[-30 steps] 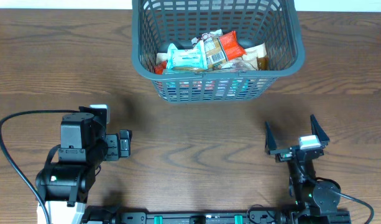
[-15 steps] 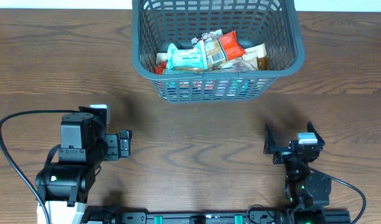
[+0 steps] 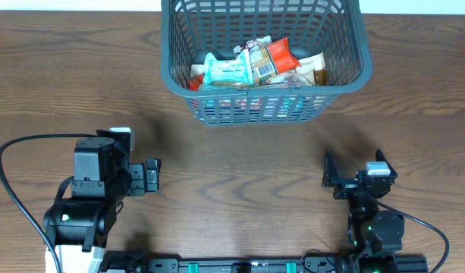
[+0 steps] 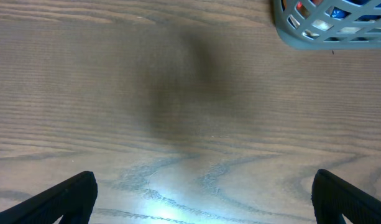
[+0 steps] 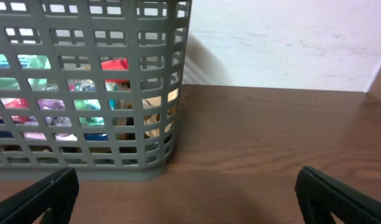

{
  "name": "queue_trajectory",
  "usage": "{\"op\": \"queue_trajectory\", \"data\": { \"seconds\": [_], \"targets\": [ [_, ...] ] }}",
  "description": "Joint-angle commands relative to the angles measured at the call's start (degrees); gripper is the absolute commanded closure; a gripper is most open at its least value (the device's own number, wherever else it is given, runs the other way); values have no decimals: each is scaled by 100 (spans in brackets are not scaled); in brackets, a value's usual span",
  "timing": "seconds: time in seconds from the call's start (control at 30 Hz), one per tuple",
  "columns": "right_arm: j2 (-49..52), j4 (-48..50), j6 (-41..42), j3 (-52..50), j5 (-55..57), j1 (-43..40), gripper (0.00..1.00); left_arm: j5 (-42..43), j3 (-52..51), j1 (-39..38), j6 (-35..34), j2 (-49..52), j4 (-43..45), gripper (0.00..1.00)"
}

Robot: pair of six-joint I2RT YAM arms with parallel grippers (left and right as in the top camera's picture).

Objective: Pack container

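The container is a large dark grey lattice basket [image 3: 168,72] at the table's far middle. It holds several snack packs [image 3: 251,64]. Its corner shows in the left wrist view [image 4: 327,28], and its slotted wall fills the upper left of the right wrist view [image 5: 84,81]. My left gripper [image 3: 153,177] is open and empty, well above bare wood at the near left [image 4: 206,199]. My right gripper [image 3: 353,168] is open and empty at the near right, facing the basket from a distance [image 5: 187,199].
The wooden table [image 3: 240,167] lies between the grippers and the basket. A black cable [image 3: 4,178] loops at the left arm's base. A pale wall [image 5: 283,43] stands behind the table's far edge.
The right arm has drawn back a little and its wrist has settled lower. The left arm and the basket have not moved.
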Motion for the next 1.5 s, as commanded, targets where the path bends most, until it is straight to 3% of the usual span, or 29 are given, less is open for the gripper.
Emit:
{"op": "queue_trajectory", "data": {
  "seconds": [0.0,1.1,1.37,1.47],
  "targets": [
    [-39,-20,247,-13,146,7,1,13,0,-9,-28,11,2,1],
    [-37,-20,245,-13,101,-37,1,13,0,-9,-28,0,2,1],
    [-37,-17,245,-13,98,-37,1,-341,-39,-9,321,-752,48,1],
    [-37,-20,245,-13,98,-37,1,-442,-350,-9,319,-1294,492,1]
  ]
}}
